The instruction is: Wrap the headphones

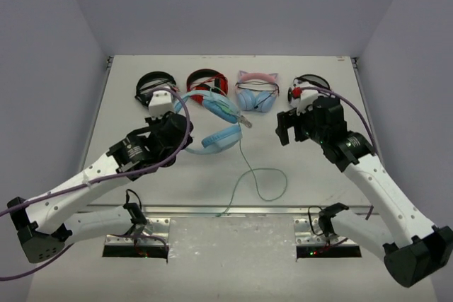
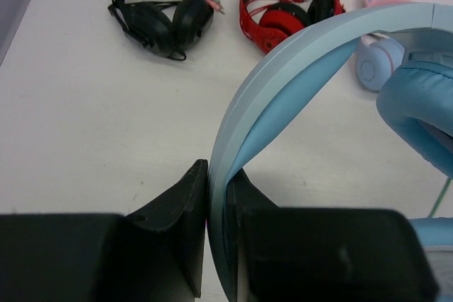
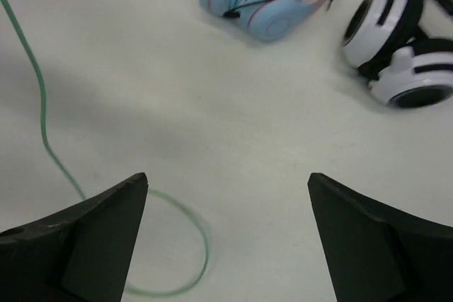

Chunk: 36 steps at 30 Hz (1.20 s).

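The light-blue headphones [image 1: 218, 126] are held high over the middle of the table, cups to the right. My left gripper [image 1: 184, 126] is shut on their smooth blue headband [image 2: 283, 83], pinched between both fingers [image 2: 218, 189]; one padded cup [image 2: 417, 118] shows at the right. The thin pale-green cable [image 1: 249, 167] trails from the cups toward the near edge and curls into a loop [image 3: 202, 238]. My right gripper [image 1: 291, 131] hangs open to the right of the headphones, above bare table, with nothing between its fingers [image 3: 228, 189]. The cable [image 3: 42, 125] runs past its left finger.
Along the back stand a black pair [image 1: 156, 86], a red pair [image 1: 207, 81], a light-blue pair with a pink cat-ear band [image 1: 256, 93] and a white-and-black pair [image 1: 306, 90]. The cable's end reaches the table's near edge [image 1: 233, 210].
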Motion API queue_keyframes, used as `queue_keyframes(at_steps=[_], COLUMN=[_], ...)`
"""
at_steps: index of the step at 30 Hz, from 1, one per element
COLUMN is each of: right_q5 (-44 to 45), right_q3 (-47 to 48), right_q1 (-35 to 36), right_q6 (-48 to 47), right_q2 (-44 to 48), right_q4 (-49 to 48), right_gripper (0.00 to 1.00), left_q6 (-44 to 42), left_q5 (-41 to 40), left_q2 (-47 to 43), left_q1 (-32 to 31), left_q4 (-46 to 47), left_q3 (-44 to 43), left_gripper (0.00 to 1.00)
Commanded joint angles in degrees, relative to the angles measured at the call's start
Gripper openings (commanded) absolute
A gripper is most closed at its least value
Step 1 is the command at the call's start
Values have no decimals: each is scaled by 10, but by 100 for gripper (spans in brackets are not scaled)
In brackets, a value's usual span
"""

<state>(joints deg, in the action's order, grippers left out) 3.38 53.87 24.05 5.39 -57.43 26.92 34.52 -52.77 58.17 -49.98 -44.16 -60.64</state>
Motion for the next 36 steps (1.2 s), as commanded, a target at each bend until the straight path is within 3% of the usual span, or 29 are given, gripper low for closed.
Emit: queue_keyframes(at_steps=[1,4,7,13,18,20,22,24,32,36], right_q5=[-190,-380,-436,-392,-263,-249,-253,-271,-320,-293], right_q3=[-88,-177,-252,-270,-277,-255,-220,-199,-148,-95], right_q1=[-36,-35,-23,20,28,28,28,28,28,30], right_q6=[86,103,144,126,105,85,78,89,153,159], right_q2=[61,72,49,-26,-51,-67,-107,-136,-261,-332], right_q4=[-63,-175,-317,-456,-532,-533,-528,-531,-687,-728], right_gripper=[92,81,81,81,85,88,89,99,99,96], left_q6=[50,47,45,40,38,36,34,34,22,17], left_q5=[-45,-30,-16,0,18,26,36,50,119,167], left_q2=[-55,-57,-56,-46,-43,-43,-43,-47,-64,-63], left_q1=[-5,-5,-5,-5,-5,-5,-5,-5,-5,-5], left_q4=[31,21,22,19,16,15,14,13,18,9], left_q3=[-52,-83,-107,-155,-174,-182,-189,-194,-222,-242], left_gripper=[0,0,0,0,0,0,0,0,0,0])
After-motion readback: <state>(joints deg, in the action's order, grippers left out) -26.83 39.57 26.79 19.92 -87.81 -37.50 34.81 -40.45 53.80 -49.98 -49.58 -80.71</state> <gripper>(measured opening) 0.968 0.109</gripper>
